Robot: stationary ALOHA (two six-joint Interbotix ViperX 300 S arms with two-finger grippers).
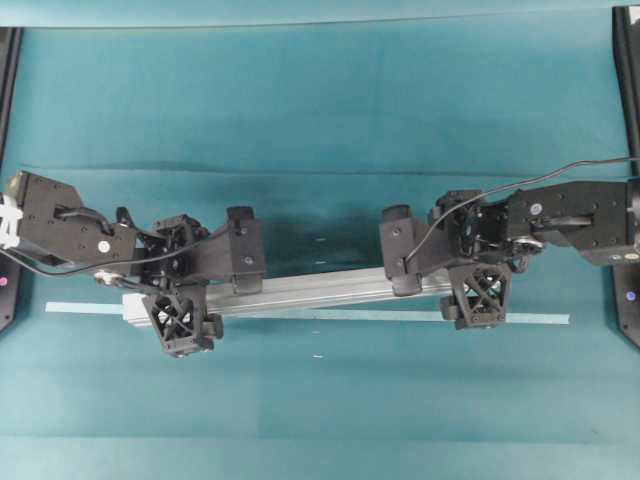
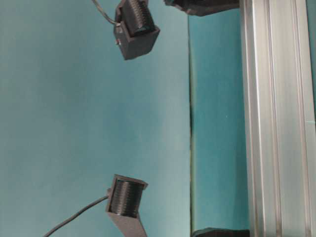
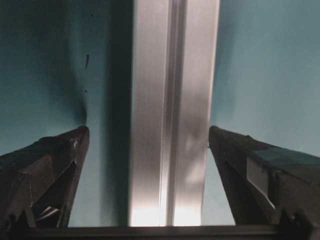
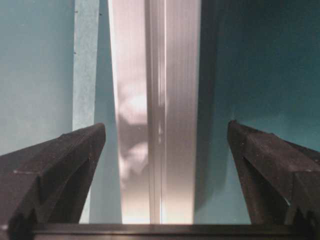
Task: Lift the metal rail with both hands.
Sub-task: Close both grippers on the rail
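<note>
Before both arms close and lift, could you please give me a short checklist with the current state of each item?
1. Left gripper open: ok, fingers apart on either side of the metal rail.
2. Right gripper open: ok, fingers equally wide.
3. Rail centred between the fingers: roughly ok in the right wrist view, with teal cloth showing each side; not ok in the left, where it sits close against the right finger.
4. Grippers spaced along the rail: ok, one near each end in the overhead view.
5. Fingers low enough to clamp the rail's sides: cannot tell from these angles.
6. Rail against the pale-blue tape strip: not ok, it lies slightly skewed, its right end farther from the strip.
</note>
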